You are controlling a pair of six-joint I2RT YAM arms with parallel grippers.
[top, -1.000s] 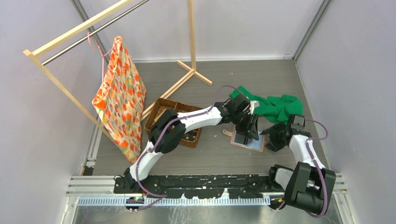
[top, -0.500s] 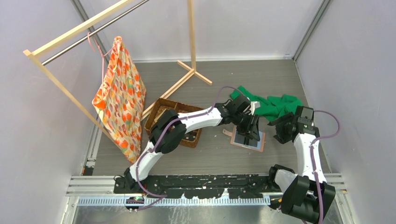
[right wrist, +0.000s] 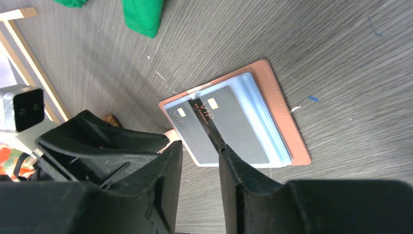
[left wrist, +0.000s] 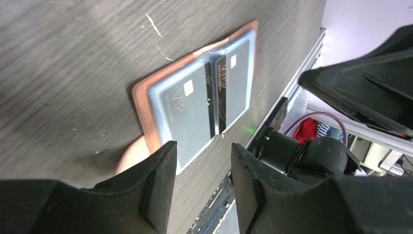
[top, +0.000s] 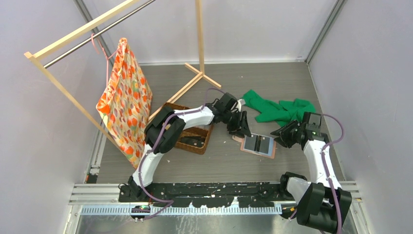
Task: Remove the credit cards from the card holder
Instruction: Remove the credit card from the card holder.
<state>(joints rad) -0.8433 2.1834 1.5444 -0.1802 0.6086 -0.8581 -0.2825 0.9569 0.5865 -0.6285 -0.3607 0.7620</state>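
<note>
Holder [top: 258, 145] lies open and flat on the bench [top: 292, 83], right of centre, between the two claws. Basket [top: 200, 148] is to its left, green cloth [top: 277, 109] just beyond its far side. Two dark cards [right wrist: 234, 122] sit side by side in the holder's clear sleeves. Left claw [top: 242, 129] is just beside the holder's far-left corner, fingers apart, gripping nothing. Right claw [top: 281, 137] is just beside its right edge, with a narrow gap between the fingers, gripping nothing. In the wrist views neither claw touches a card.
</note>
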